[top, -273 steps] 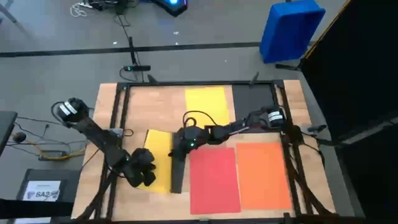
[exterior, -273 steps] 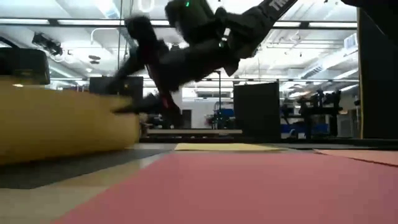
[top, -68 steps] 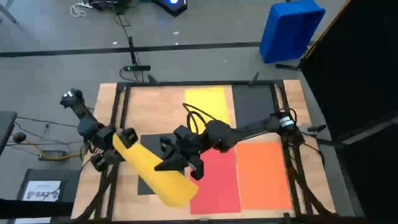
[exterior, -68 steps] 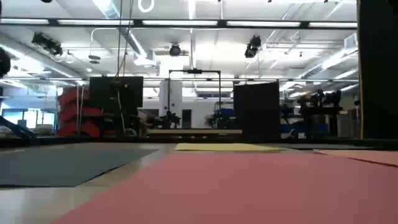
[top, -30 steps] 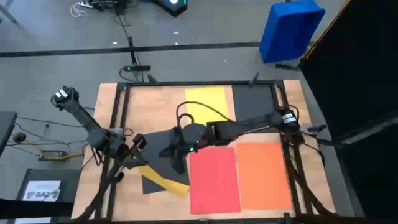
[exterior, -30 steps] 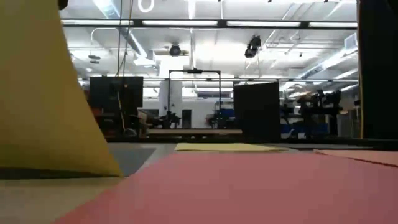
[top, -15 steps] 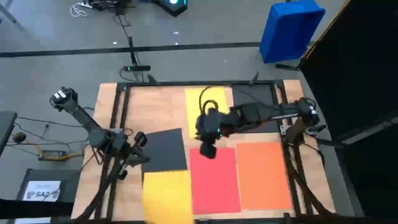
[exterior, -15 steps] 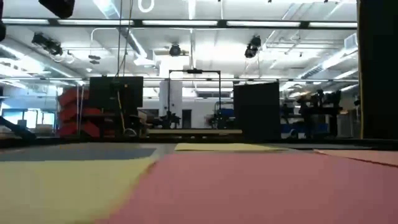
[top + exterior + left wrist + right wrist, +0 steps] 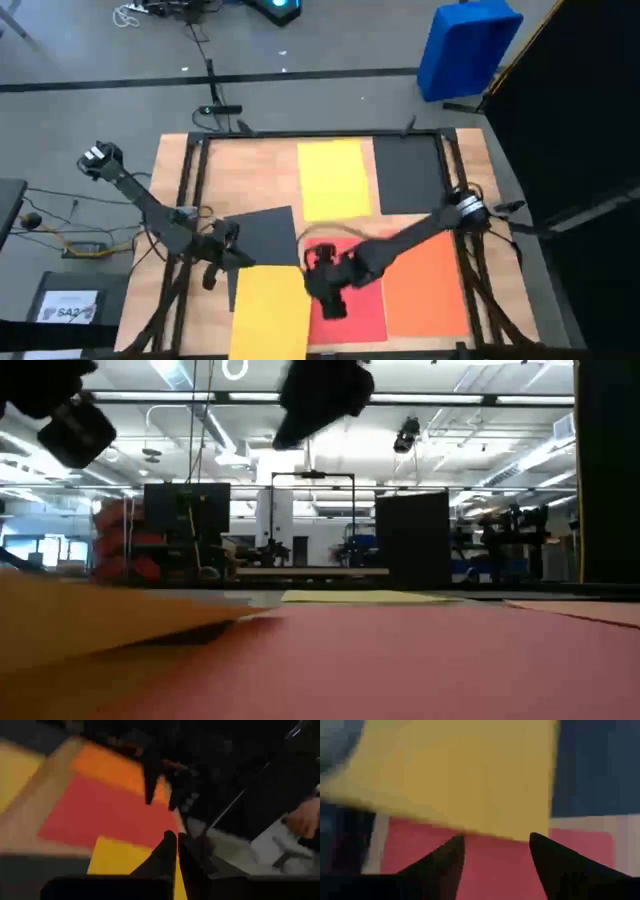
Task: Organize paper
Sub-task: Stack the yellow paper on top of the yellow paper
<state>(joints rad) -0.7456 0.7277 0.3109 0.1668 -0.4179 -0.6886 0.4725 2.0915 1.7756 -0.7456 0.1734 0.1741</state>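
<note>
The only writing in sight is on a white label on a dark box (image 9: 68,305) at the lower left of the high view, beside the table (image 9: 172,165); it is too small to read with any confidence. The right gripper (image 9: 327,283) hangs over the red sheet (image 9: 362,310) in the lower middle of that frame, its two dark fingers (image 9: 440,862) spread well apart with nothing between them; the right wrist view shows the red sheet under the gap and the edge of a yellow sheet (image 9: 268,310) just beyond. The left gripper (image 9: 222,247), at the lower left of the table, has its fingers (image 9: 167,850) pressed together; they are well above the dark grey sheet (image 9: 262,240) and do not pinch it. That dark grey sheet lies slightly skewed, partly covered by the lower yellow sheet, whose long axis runs up and down the frame. A second yellow sheet (image 9: 334,178) and a black sheet (image 9: 408,172) lie side by side at the upper part of the table, long axes up and down. The red sheet and an orange sheet (image 9: 432,285) lie side by side below them, pointing the same way.
</note>
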